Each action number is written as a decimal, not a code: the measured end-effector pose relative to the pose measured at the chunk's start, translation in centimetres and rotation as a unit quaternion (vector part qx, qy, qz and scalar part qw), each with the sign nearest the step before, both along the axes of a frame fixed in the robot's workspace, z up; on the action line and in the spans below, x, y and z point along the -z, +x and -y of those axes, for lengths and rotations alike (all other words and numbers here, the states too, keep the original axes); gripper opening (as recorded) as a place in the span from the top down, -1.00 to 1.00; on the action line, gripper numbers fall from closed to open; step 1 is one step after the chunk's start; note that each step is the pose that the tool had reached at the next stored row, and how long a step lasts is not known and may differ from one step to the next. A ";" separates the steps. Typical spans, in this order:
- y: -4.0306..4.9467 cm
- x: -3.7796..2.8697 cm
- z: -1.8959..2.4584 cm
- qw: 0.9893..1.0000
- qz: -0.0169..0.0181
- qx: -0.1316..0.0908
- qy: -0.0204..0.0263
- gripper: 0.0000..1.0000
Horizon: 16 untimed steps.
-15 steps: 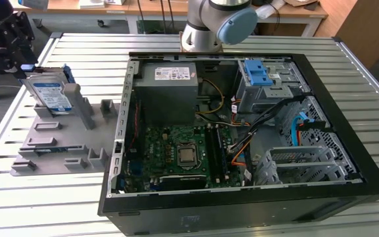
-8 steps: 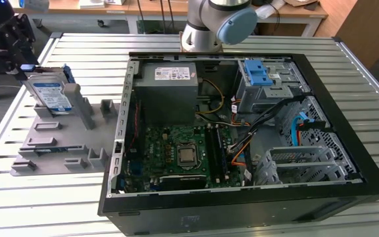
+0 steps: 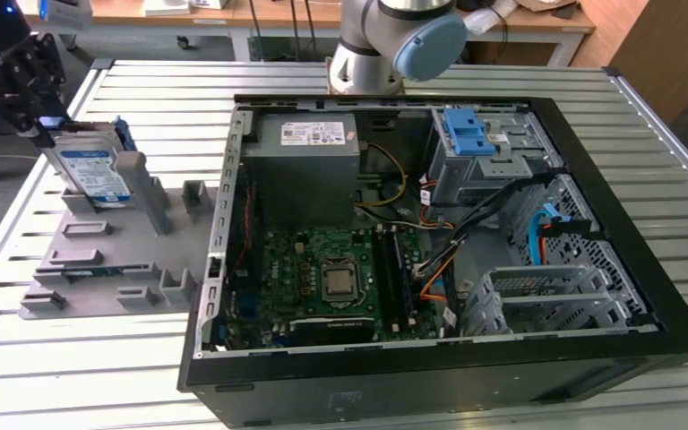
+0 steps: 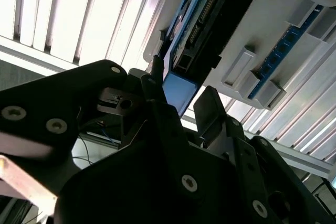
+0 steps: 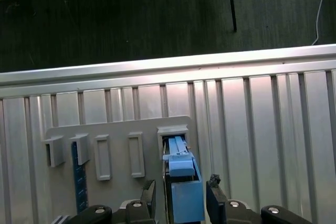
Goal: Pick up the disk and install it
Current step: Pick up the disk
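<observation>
Exterior view: the disk [image 3: 93, 170] stands upright at a far corner of the grey tray [image 3: 93, 269]. In the first wrist view the gripper [image 5: 181, 192] straddles its blue frame [image 5: 185, 179], jaws slightly apart.

High exterior view (wrist views close)

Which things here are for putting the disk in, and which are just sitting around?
For the job: disk, gripper open astride it, grey holder rack, open computer case.
Just there: power supply, motherboard, slatted table.
</observation>
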<state>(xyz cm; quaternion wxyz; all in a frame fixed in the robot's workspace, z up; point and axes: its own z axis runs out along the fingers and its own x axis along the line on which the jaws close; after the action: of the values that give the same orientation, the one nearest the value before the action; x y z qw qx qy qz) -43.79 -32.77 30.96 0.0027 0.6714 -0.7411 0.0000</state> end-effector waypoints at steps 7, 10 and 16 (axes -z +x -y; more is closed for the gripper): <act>-0.07 0.44 -0.17 1.000 0.000 -0.002 0.000 -0.01; -0.08 0.68 -0.19 1.000 0.000 -0.005 0.000 -0.01; -0.13 1.01 -0.19 1.000 0.000 -0.015 0.000 -0.01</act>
<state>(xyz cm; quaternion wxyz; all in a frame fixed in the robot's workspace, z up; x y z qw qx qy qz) -43.92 -32.58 29.95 0.0024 0.6822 -0.7311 -0.0001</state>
